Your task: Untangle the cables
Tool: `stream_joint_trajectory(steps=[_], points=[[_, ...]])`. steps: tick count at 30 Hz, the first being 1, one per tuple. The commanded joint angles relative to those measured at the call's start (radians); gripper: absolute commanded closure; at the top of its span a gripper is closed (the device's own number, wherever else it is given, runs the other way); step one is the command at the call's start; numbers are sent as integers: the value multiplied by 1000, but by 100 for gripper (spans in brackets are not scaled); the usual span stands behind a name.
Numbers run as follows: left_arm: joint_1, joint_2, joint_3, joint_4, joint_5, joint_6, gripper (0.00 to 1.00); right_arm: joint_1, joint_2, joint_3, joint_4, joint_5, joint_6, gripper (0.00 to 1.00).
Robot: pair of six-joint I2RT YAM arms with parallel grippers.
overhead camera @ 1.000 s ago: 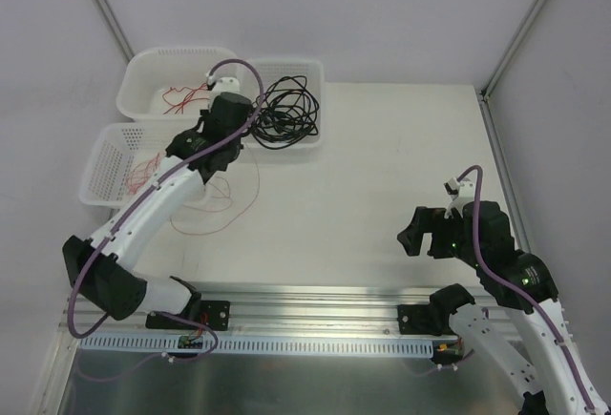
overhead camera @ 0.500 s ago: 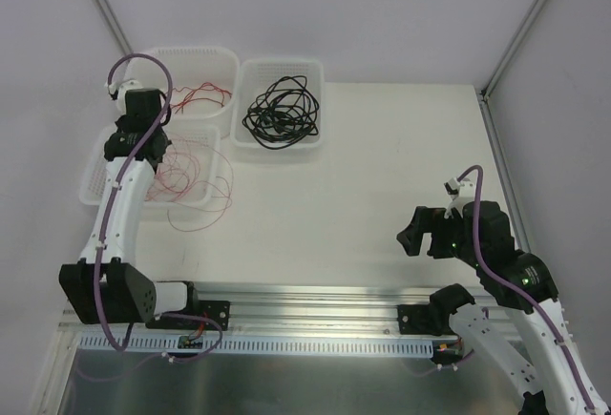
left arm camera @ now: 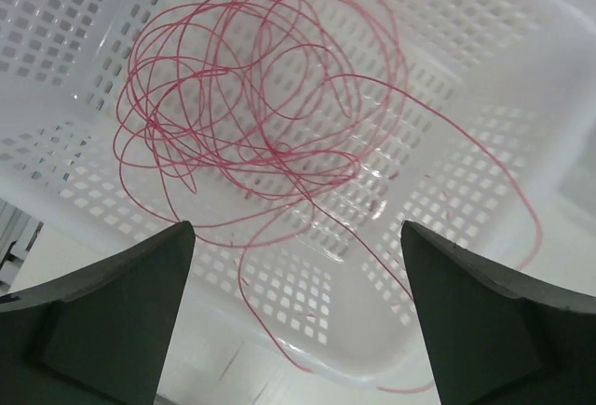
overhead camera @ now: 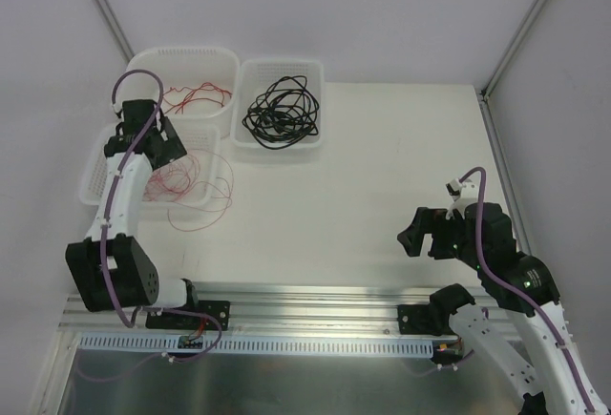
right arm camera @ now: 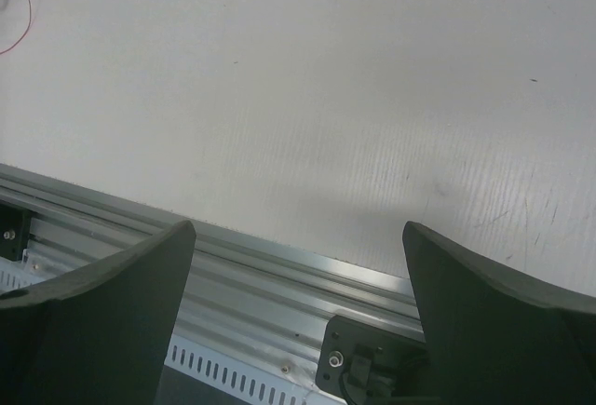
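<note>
- Likely the first snag lies nearest the arms: a trailing strand of red wire hangs over the front rim of the near basket. It lies in a loop on the table just in front of that basket. A pull on the bundle could drag this loop across the rim, catch it in the mesh holes, or tip the light basket.
- Inside the near basket, the red wire coil is many thin loops laid over one another. A pinch into its middle would probably take several strands at once and tighten the tangle. Wire this thin could also slip out from between the fingers.
- Just beyond the near basket, a second basket holds more red wires. A third basket, beyond and to the right, holds the black cables. A lifted strand swinging that far could hook into either lot.
- The right hand hangs well to the right of the near basket and closer to the arms, over bare table. It is spread wide, holding and touching nothing.
- The left hand hovers over the near basket, above the coil. Its fingers are wide apart with nothing between them, clear of the wire.
</note>
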Motion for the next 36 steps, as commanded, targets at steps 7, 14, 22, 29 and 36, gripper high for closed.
stream_joint_trajectory(steps=[7,14,22,29,36], points=[[-397,-255,-63,-3,-138,132,1,1,-10,6,31,-36,35,0],[-745,-144,-166,-24,-300,429,1,1,-24,-3,22,-28,35,1],[-814,76,-148,-28,-403,617,5,3,-20,12,14,-24,28,0],[-817,196,-129,-28,-408,725,23,1,-21,5,8,-14,21,0],[-820,274,-134,-26,-445,765,33,1,-16,3,10,-8,18,0]])
